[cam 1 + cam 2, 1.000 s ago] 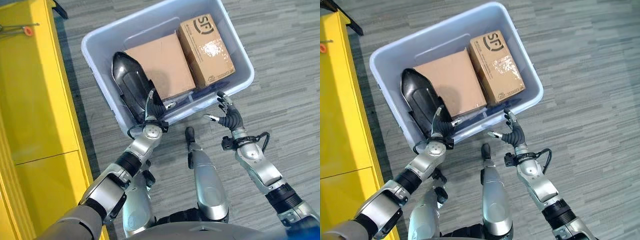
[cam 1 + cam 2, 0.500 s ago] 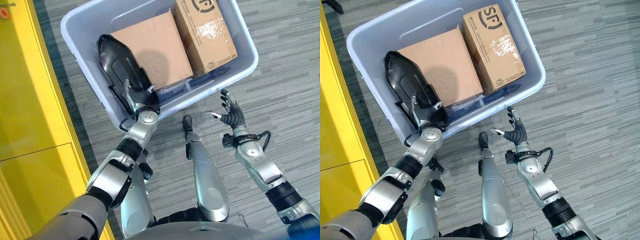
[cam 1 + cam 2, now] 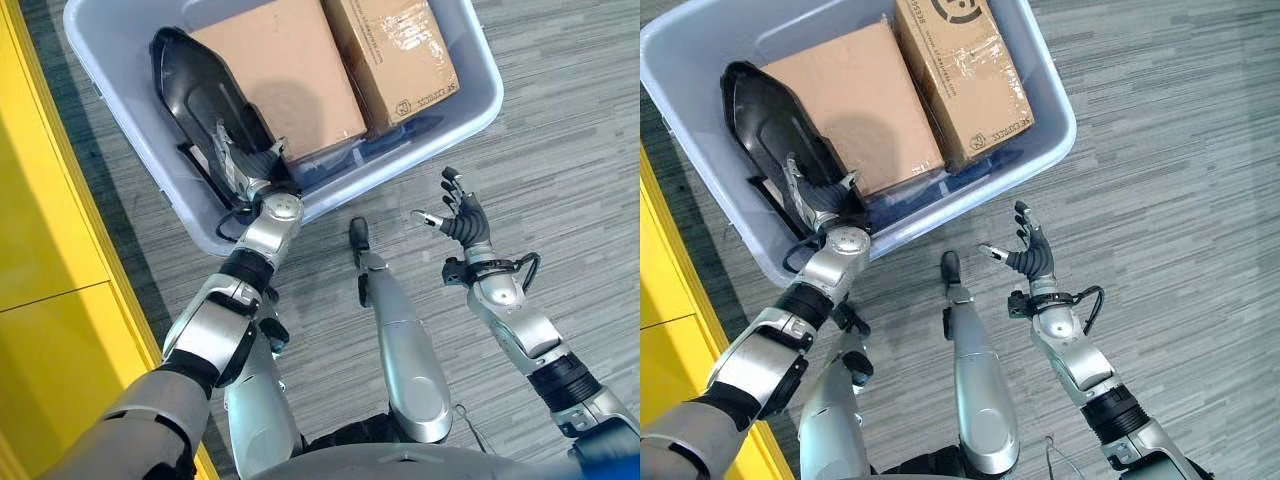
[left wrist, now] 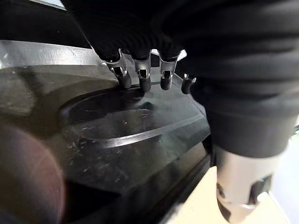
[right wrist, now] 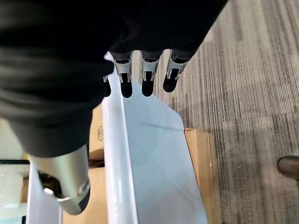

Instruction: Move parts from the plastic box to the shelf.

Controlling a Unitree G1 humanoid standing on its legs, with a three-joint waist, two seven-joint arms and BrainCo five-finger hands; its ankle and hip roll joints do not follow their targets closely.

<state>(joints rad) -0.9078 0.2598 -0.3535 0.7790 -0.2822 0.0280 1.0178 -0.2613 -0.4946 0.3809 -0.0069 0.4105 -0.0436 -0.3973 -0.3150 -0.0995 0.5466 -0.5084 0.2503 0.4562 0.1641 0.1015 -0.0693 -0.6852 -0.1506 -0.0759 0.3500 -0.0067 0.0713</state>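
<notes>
While the right hand hovers spread outside the plastic box, the left hand lies flat-fingered on the black part inside. Risk: ungripped, the glossy shell could slide off its fingertips.

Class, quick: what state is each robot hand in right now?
Left hand: open, straight fingers resting on the black part.
Right hand: open, holding nothing, outside the plastic box.

A pale blue plastic box sits on the floor. Inside lie a glossy black part and two cardboard boxes side by side.
</notes>
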